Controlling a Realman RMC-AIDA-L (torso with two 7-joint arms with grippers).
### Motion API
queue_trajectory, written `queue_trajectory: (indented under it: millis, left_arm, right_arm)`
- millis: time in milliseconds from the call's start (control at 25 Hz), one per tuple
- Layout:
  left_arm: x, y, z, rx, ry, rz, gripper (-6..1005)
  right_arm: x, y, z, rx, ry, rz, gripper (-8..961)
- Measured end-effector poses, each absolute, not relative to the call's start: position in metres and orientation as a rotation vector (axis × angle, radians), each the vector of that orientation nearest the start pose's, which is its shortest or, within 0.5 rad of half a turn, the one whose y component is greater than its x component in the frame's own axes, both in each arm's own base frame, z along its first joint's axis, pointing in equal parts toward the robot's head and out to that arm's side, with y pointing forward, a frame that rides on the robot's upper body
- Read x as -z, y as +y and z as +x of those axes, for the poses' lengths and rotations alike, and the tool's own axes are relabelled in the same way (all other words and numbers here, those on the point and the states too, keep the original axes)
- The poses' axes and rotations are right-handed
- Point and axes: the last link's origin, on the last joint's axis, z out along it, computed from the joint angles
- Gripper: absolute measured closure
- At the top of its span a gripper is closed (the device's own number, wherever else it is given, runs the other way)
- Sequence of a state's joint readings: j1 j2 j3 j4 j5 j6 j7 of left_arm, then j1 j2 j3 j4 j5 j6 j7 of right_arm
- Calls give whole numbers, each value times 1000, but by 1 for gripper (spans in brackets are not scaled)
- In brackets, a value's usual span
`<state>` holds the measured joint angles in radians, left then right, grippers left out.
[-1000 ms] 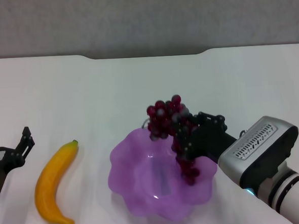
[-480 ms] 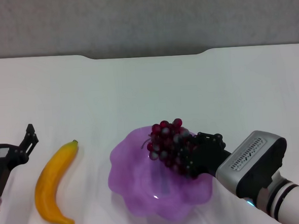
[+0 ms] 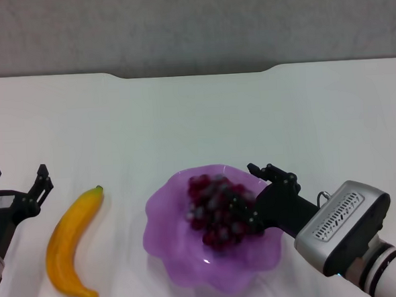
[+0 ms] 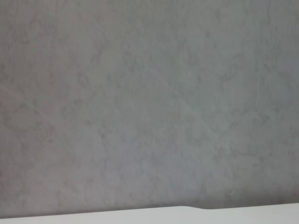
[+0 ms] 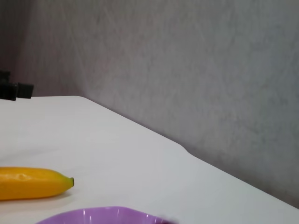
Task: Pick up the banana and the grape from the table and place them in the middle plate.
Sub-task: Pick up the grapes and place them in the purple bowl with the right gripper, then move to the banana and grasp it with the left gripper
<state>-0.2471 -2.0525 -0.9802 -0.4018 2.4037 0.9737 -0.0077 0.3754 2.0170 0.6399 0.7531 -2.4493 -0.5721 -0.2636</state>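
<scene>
Since one second ago, we see that the grape (image 3: 217, 211) has come down from above the rim and now lies inside the middle plate (image 3: 170, 248), a little toward its far right part. The bunch looks blurred, so we cannot tell its exact position there. The right gripper (image 3: 255, 195) reaches over the right side of the plate, and its fingers (image 3: 270, 173) look spread apart, one at the far side and one beside the bunch. We cannot tell if a finger touches the grapes.

The banana (image 3: 73, 244) lies on the table (image 3: 196, 115), left of the plate and apart from it, with the dark stem tip pointing to the far side. In the right wrist view the banana (image 5: 32, 183) shows also, beside the purple rim of the plate (image 5: 100, 215).

The left gripper (image 3: 17, 183) is at the left edge of the head view, left of the banana and not touching it. Its fingers (image 3: 42, 179) stand apart with nothing between them. The left wrist view shows only a grey wall (image 4: 149, 102) and a thin strip of the table.
</scene>
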Motion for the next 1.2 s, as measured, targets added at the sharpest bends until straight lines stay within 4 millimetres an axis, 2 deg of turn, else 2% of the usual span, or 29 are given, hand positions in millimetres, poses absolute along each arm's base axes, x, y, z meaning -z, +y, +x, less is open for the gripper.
queue_trajectory:
  millis: [160, 360, 480, 520, 560, 680, 800, 960, 1200]
  left_arm:
    - [23, 301, -351, 556, -643, -1582, 106]
    - [24, 302, -351, 556, -644, -1583, 106]
    - [24, 302, -350, 559, -645, -1584, 106]
    - [24, 302, -350, 560, -645, -1586, 106]
    - [24, 302, -350, 560, -645, -1586, 106]
    - [25, 302, -350, 561, -646, -1588, 105]
    - [26, 300, -350, 559, -648, -1590, 105]
    - [27, 301, -349, 561, -647, -1594, 105]
    - [32, 307, -340, 568, -678, -1623, 105]
  right_arm:
    - [125, 308, 234, -454, 276, -2221, 369]
    - [115, 313, 240, -498, 324, -2157, 258]
    - [101, 318, 255, -536, 387, -2092, 192]
    - [88, 321, 268, -559, 387, -2032, 170]
    - [88, 321, 268, -559, 387, -2032, 157]
    - [67, 323, 285, -589, 385, -1931, 118]
    - [52, 323, 297, -583, 362, -1866, 121]
    - [37, 320, 321, -476, 302, -1822, 125]
    - [36, 315, 336, -415, 333, -1819, 129]
